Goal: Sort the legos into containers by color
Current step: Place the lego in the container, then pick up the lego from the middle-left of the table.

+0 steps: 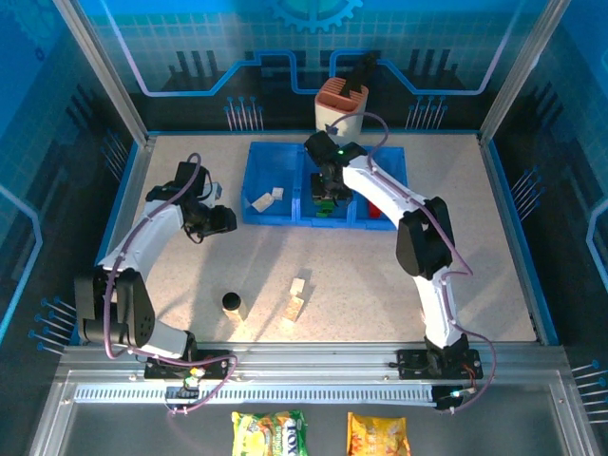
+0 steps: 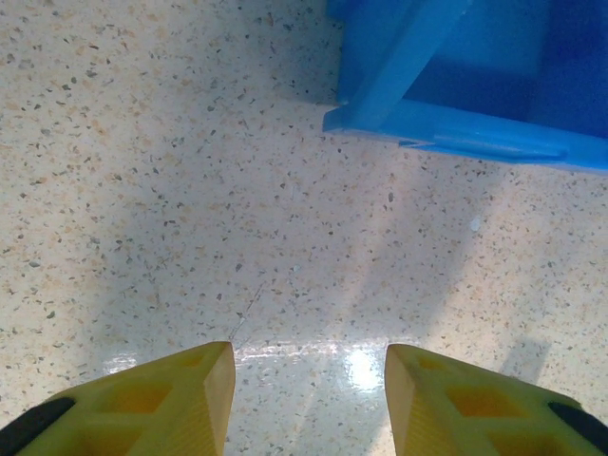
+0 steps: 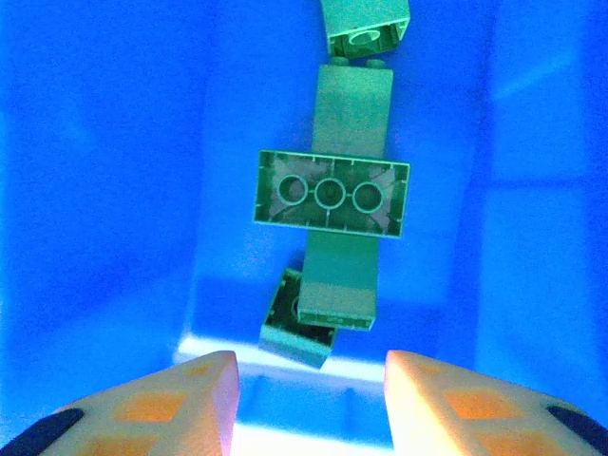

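Observation:
The blue three-compartment tray point(image 1: 285, 220) stands at the back of the table. Its left section holds two cream bricks point(image 1: 269, 198), the middle one green bricks point(image 1: 326, 205), the right one a red brick point(image 1: 377, 211). My right gripper point(image 1: 328, 193) hangs over the middle section; in the right wrist view it point(image 3: 309, 366) is open and empty above several green bricks point(image 3: 331, 193) on the blue floor point(image 3: 95, 190). My left gripper point(image 1: 220, 220) is open and empty over bare table, just left of the tray's corner point(image 2: 456, 133). Two cream bricks point(image 1: 296, 296) lie on the table in front.
A small black cylinder point(image 1: 232, 301) stands left of the loose cream bricks. An orange-and-white cup holder point(image 1: 342, 104) sits behind the tray. Snack packets point(image 1: 266, 432) lie below the arm bases. Blue walls enclose the table.

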{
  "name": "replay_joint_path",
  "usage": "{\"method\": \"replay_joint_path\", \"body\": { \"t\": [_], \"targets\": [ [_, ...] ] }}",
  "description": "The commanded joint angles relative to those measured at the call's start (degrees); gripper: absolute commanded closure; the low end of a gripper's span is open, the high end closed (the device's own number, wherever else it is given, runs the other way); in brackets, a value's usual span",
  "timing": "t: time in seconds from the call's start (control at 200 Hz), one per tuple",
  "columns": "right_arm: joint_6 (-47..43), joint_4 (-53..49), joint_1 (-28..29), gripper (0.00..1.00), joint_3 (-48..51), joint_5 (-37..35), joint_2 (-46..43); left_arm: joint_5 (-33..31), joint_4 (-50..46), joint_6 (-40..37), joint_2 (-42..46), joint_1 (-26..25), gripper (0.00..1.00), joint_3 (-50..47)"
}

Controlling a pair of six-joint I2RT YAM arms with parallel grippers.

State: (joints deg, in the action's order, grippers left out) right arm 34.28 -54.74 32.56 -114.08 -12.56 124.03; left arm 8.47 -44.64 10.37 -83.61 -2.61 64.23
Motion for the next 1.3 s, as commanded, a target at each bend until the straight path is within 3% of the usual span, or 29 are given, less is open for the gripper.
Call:
{"method": "replay_joint_path", "body": {
  "t": [0.0, 0.42, 0.95, 1.296],
  "targets": [
    [-0.36, -1.62, 1.01, 0.54, 2.69, -0.74, -4.37, 1.72, -0.51, -0.43, 1.79, 0.59, 0.54, -0.18],
    [-0.88, 2.89, 0.85, 0.55, 17.89, -0.84, -18.55, -0.70, -5.22, 1.65, 2.58, -5.44, 0.52, 2.53],
    [-1.32, 8.28, -3.37, 0.55, 35.26, 0.14, -32.09, -6.64, -6.25, 12.69, 2.67, -23.98, 0.52, 0.04],
    [-2.04, 9.46, -5.84, 0.55, 39.96, 0.76, -36.12, -8.77, -5.13, 21.77, 0.93, -37.95, 0.50, -4.13]
  ]
}}
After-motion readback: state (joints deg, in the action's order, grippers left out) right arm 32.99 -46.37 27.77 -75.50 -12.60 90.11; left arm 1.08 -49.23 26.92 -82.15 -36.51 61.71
